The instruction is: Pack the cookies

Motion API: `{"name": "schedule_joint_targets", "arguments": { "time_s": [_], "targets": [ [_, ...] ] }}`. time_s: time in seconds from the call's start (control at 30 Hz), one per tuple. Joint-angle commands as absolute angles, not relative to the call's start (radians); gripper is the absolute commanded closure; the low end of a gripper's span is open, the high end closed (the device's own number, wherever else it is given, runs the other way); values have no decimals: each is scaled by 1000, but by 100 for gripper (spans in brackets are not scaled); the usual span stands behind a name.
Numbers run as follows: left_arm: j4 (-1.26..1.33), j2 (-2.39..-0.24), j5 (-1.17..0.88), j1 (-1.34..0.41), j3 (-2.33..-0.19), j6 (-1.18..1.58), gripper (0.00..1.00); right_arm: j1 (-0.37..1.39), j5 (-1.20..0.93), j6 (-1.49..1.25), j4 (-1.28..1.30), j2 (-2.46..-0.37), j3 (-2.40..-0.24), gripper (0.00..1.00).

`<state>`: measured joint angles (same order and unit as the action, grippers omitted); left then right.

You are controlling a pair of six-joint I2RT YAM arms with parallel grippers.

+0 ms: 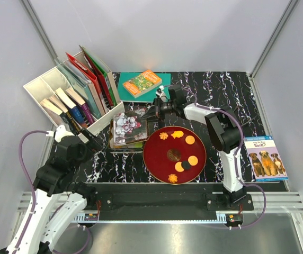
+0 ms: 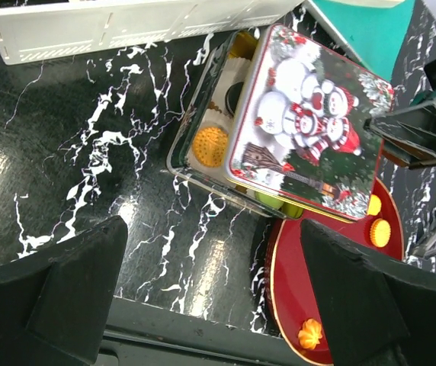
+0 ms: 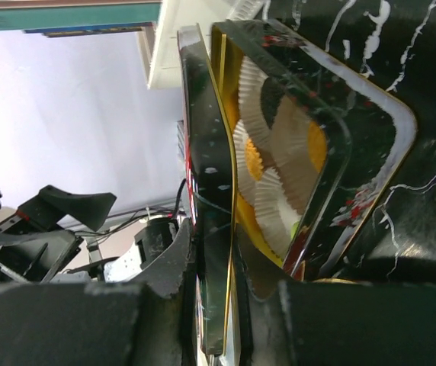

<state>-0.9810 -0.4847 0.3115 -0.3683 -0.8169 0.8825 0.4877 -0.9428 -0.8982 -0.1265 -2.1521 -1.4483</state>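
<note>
- Right jaws, seen from above, are narrowly closed on the edge of the snowman tin lid (image 1: 126, 127), which sits askew over its tin. The left jaws stand wide, apart from it. Most cookies (image 1: 189, 140) lie on the red plate (image 1: 159, 153).
- Left wrist: the left jaws gape above the marble table (image 2: 88, 152). The lid half covers the tin (image 2: 181, 156), with an orange cookie (image 2: 209, 146) inside.
- Right wrist: the right jaws clamp the lid's rim. Paper cups (image 3: 267, 114) in the tin hold cookies.

Worktop (image 2: 88, 152): glossy black marble-look. Tin lid (image 2: 309, 130): shiny printed metal. Plate (image 1: 154, 156): glossy red. Cookies (image 2: 209, 145): matt, ridged.
</note>
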Motion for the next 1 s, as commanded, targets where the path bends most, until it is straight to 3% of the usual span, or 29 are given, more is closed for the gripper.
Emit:
{"name": "schedule_joint_targets", "arguments": {
  "time_s": [0.0,0.37,0.8,0.97],
  "targets": [
    [-968,-465,295,-368,-789,871,1,517,-933,-885,-117,-2197,-1519,100],
    [-966,-483,284,-370,-782,865,1,535,-963,-1193,-526,-2295,-1457,100],
    [-942,-522,267,-367,-779,859,1,545,-951,-1129,-500,-2266,-1327,100],
    [-928,-528,256,-368,-769,861,1,546,-943,-1100,-471,-2247,-1301,88]
  ]
}}
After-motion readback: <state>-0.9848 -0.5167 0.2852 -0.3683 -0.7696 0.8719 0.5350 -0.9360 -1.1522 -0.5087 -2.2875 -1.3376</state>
